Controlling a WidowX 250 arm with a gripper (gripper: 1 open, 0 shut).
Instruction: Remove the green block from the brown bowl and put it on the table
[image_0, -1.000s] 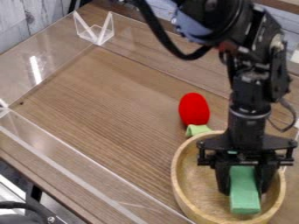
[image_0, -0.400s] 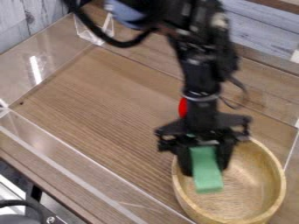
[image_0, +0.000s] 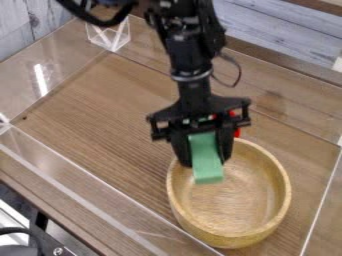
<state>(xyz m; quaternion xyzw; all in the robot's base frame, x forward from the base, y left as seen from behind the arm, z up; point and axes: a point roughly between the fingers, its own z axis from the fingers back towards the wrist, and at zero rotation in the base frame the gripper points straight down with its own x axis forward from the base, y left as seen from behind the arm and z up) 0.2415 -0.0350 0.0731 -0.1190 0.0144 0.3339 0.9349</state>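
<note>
My gripper (image_0: 201, 150) points almost straight down and is shut on the green block (image_0: 207, 168). The block hangs upright between the fingers, lifted off the bowl's floor, its lower end over the inner left side of the brown bowl (image_0: 267, 215). The bowl is a shallow wooden dish on the wooden table (image_0: 107, 110) at the front right. The dark arm reaches down from the top of the view.
A red object (image_0: 239, 116) peeks out just behind the gripper on the right. Clear plastic walls (image_0: 40, 150) fence the table on the left and front. A small clear stand (image_0: 107, 35) sits at the back left.
The gripper has carried the green block up and to the left, from the bowl's right half to its left rim. The bowl also sits a little further left.
</note>
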